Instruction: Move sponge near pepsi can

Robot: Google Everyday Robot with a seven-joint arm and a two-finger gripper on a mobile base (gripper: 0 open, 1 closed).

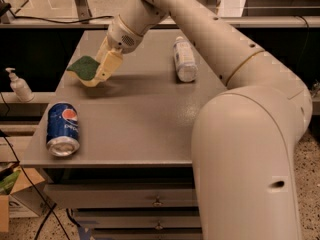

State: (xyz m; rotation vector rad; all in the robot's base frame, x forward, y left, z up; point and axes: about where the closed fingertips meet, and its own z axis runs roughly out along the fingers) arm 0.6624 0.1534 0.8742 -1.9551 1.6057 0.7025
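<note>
My gripper (99,73) is starting to open on the sponge (84,67), a small block with a dark green top and pale yellow base, held just above the grey table (140,119) near its far left part. The sponge sticks out to the left of the fingers (109,64). The pepsi can (63,129), blue with the round logo, lies on its side at the table's front left corner, silver end toward the camera. The sponge is well behind the can, apart from it.
A clear plastic bottle (184,59) with a white label lies on the table's far right part. A pump dispenser (19,85) stands on a lower ledge to the left. Drawers (125,200) sit under the table. My arm (240,114) fills the right side.
</note>
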